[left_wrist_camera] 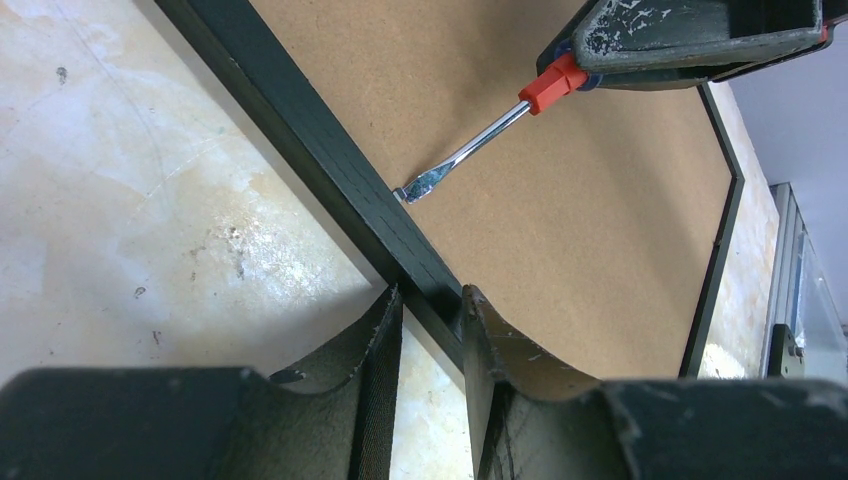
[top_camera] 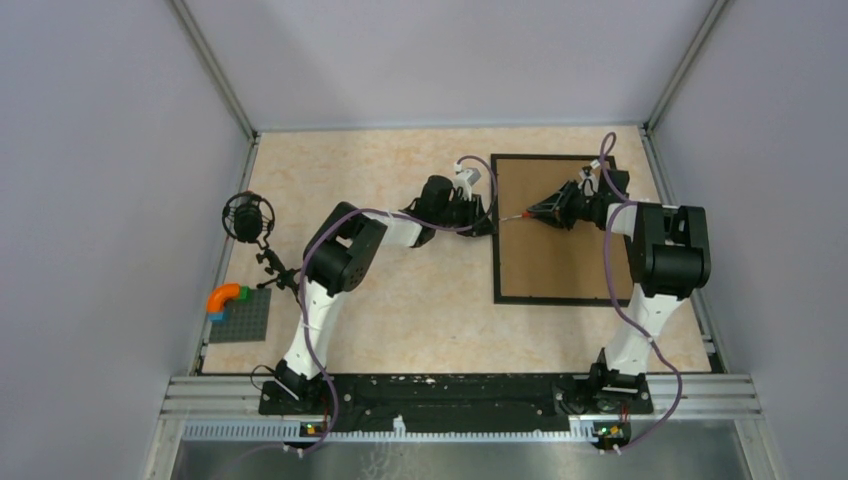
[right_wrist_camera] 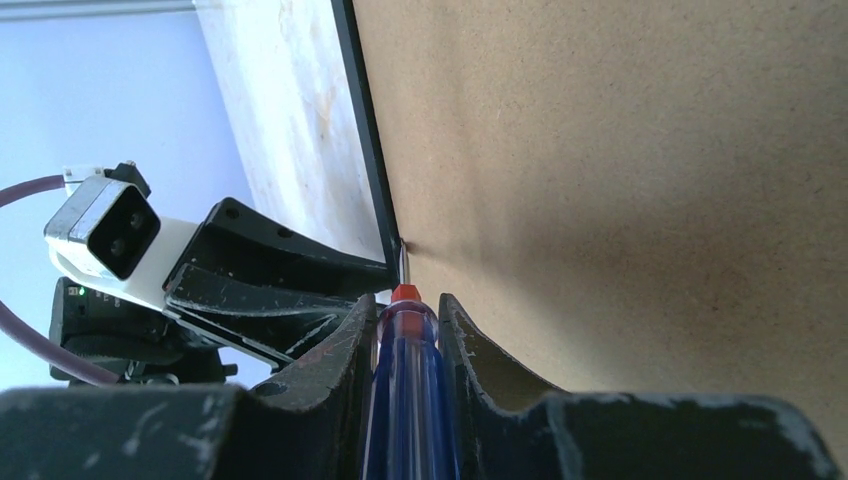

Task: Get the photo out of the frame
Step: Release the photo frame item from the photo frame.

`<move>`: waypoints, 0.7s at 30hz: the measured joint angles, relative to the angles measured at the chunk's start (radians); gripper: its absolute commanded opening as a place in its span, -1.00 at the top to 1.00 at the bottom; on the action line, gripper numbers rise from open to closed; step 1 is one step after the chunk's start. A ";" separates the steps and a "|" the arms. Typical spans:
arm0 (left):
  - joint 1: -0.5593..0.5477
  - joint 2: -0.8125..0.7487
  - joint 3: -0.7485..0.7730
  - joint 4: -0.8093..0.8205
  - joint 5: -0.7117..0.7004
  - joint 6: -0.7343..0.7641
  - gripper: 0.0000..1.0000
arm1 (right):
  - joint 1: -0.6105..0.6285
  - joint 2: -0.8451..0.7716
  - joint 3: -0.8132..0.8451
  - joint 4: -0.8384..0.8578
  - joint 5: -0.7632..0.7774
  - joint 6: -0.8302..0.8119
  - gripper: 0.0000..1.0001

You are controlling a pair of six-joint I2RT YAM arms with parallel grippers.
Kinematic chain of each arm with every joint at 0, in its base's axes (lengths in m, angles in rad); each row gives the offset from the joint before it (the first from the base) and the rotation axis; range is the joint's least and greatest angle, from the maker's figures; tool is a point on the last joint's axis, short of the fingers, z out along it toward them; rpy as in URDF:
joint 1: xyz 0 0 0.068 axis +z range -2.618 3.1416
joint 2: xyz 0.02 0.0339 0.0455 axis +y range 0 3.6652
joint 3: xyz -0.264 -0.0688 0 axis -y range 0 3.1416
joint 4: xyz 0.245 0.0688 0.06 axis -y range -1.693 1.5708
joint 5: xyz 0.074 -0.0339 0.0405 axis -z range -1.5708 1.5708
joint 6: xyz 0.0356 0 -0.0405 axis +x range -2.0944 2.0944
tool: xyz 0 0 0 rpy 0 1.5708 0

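Close to the arms, the tabletop (top_camera: 420,320) is pale and sandy. Farther on, by the right edge and up toward the far right corner, the frame (top_camera: 550,300) lies face down, so only its brown board (top_camera: 550,260) shows. The photo is not in sight. I think it is under that board.

The left fingers (left_wrist_camera: 378,350) are part open around the frame's thin black left side. The right fingers (right_wrist_camera: 468,350) are clamped on a screwdriver (left_wrist_camera: 470,150) with a blue handle and a red ring. Its flat tip touches the crack where board meets frame.

To do this well, push the tip gently into the crack, then lift slowly while the left arm holds the frame firm.

I can read no words or labels anywhere.
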 measured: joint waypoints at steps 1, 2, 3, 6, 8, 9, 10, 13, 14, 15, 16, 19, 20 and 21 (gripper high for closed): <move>0.000 0.000 -0.001 0.003 0.001 0.000 0.31 | 0.000 0.005 0.000 0.006 -0.007 0.002 1.00; 0.000 0.000 -0.002 0.005 0.001 0.000 0.31 | -0.002 0.010 0.000 0.012 -0.014 0.002 1.00; 0.000 0.000 -0.003 0.007 0.002 0.000 0.31 | -0.005 0.014 0.000 0.016 -0.020 0.003 1.00; 0.000 0.000 -0.005 0.011 0.002 -0.001 0.31 | -0.009 0.025 -0.002 0.032 -0.036 0.005 1.00; 0.000 0.000 -0.005 0.011 0.002 -0.001 0.31 | -0.012 0.032 -0.005 0.047 -0.047 0.006 1.00; 0.000 0.000 -0.005 0.011 0.002 0.000 0.31 | -0.013 0.032 -0.007 0.050 -0.050 0.010 1.00; 0.000 0.000 -0.005 0.011 0.002 0.000 0.31 | -0.013 0.033 -0.010 0.056 -0.051 0.013 1.00; 0.000 0.000 -0.005 0.011 0.002 0.000 0.33 | -0.013 0.033 -0.019 0.077 -0.054 0.021 1.00; 0.000 0.001 -0.005 0.011 0.002 0.000 0.33 | -0.013 0.033 -0.021 0.082 -0.055 0.023 1.00; 0.000 0.001 -0.005 0.011 0.003 0.000 0.34 | -0.013 0.033 -0.026 0.090 -0.056 0.024 1.00; 0.001 0.002 -0.005 0.012 0.003 0.000 0.34 | -0.013 0.033 -0.029 0.096 -0.056 0.027 1.00; 0.002 0.002 -0.005 0.013 0.004 0.000 0.35 | -0.013 0.043 -0.032 0.122 -0.066 0.033 1.00; 0.002 0.002 -0.005 0.013 0.006 0.000 0.36 | -0.014 0.047 -0.032 0.129 -0.070 0.036 1.00; 0.002 0.002 -0.005 0.012 0.006 0.000 0.37 | -0.015 0.051 -0.032 0.135 -0.074 0.040 1.00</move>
